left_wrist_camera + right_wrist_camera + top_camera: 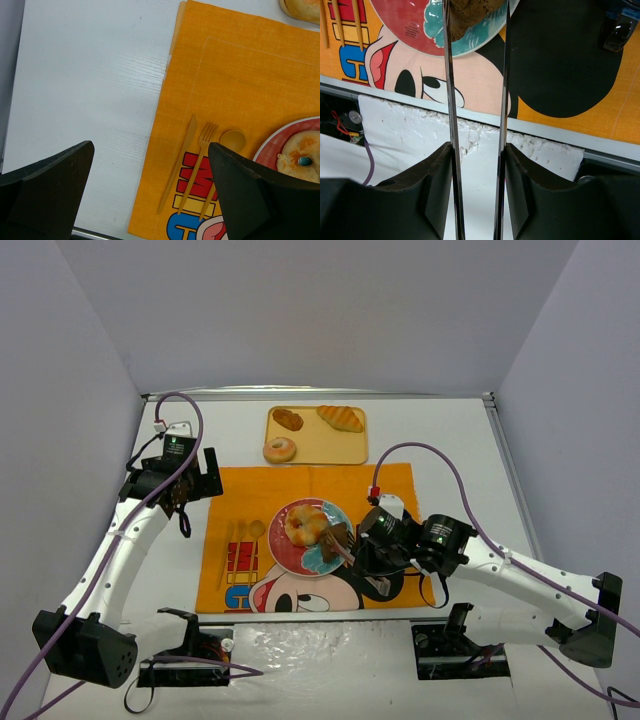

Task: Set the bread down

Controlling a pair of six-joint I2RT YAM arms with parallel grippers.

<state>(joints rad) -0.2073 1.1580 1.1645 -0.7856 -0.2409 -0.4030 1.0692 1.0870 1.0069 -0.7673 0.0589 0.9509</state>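
Note:
My right gripper is shut on a dark brown piece of bread and holds it over the right part of the red and teal plate. In the right wrist view the bread sits between my fingertips above the plate. A glazed donut lies on the plate beside it. My left gripper is open and empty above the left edge of the orange placemat; the donut shows at the right of its view.
A wooden tray at the back holds a small roll, a croissant and a donut. A yellow knife, fork and spoon lie left of the plate. A blue cup stands right of the plate.

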